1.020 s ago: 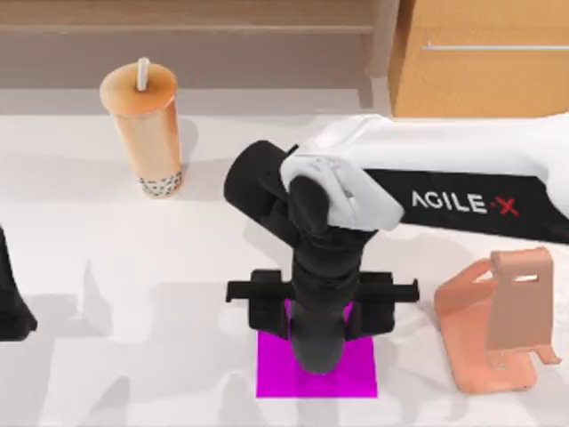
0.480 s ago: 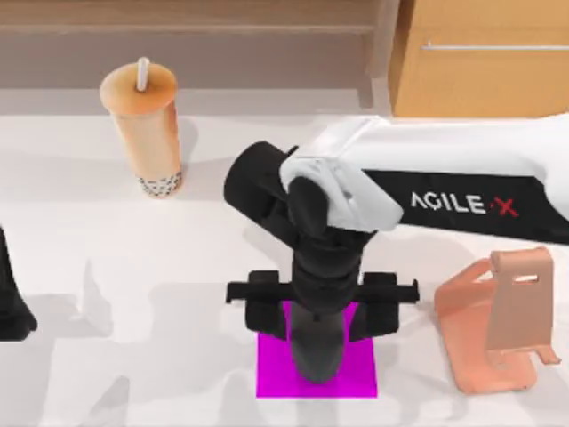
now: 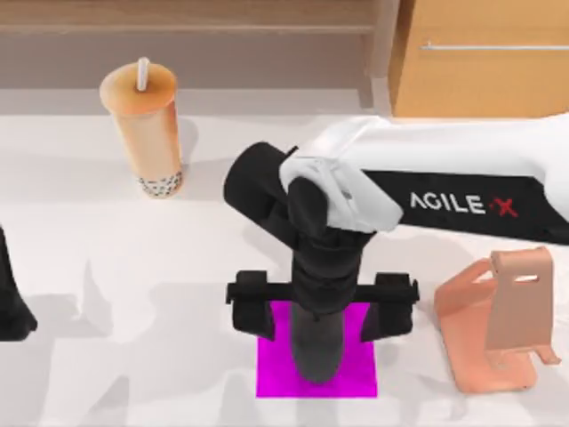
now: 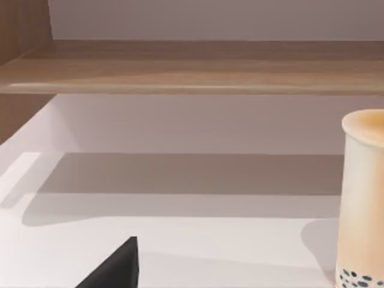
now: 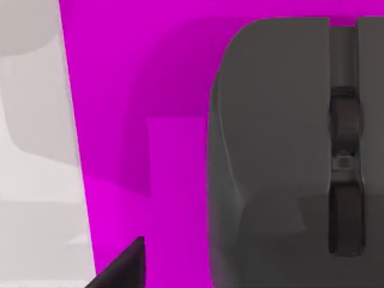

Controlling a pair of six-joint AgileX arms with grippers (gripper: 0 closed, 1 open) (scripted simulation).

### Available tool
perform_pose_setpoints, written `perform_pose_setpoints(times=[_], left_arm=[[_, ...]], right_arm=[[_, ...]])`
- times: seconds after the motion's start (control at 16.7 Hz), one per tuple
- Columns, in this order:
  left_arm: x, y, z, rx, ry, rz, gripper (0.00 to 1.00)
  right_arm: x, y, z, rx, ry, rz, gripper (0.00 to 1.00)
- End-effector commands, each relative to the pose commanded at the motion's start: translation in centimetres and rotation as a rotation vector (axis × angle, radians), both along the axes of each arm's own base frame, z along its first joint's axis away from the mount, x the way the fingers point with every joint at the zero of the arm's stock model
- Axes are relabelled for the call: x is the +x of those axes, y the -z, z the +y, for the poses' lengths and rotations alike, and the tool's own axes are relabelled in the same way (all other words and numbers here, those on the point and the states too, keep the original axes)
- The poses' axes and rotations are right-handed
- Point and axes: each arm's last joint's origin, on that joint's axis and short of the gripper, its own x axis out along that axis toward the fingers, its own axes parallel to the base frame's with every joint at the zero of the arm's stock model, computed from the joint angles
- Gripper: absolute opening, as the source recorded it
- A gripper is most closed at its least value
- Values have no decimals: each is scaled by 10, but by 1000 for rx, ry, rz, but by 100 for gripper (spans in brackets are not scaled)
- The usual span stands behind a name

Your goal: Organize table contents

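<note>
My right gripper [image 3: 320,322] hangs over the magenta square mat [image 3: 356,374] near the front middle of the white table [image 3: 133,267], fingers spread wide and open. In the right wrist view the dark grey computer mouse [image 5: 282,156] lies on the mat [image 5: 138,90], free of the fingers. In the top view the arm covers only the far end of the mouse. The bubble-tea cup [image 3: 147,133] stands upright at the back left, also seen from the left wrist [image 4: 363,198]. The salmon-pink phone stand [image 3: 493,325] sits to the mat's right. My left gripper [image 3: 11,298] is parked at the left edge.
A wooden cabinet [image 3: 480,58] with a metal handle stands at the back right. A low wooden shelf [image 3: 178,36] runs along the back edge. Bare white tabletop lies between the cup and the mat.
The right gripper's fingers have spread wider apart over the mat. The arm has stayed in place, as have the cup and the phone stand.
</note>
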Motion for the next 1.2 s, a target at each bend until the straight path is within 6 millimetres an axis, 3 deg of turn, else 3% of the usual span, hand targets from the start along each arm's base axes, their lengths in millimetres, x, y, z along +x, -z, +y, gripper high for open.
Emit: perform_pose_setpoints(times=[0.3, 0.6, 0.9, 1.2], left_arm=[[0, 0, 0, 0, 0, 0, 100], [0, 0, 0, 0, 0, 0, 100], [0, 0, 0, 0, 0, 0, 100], [0, 0, 0, 0, 0, 0, 100]], right_arm=[[6, -4, -2, 14, -14, -7, 100], [45, -16, -30, 79, -128, -38, 100], [101, -21, -94, 122, -334, -81, 100], [145, -23, -190, 119, -524, -128, 100]])
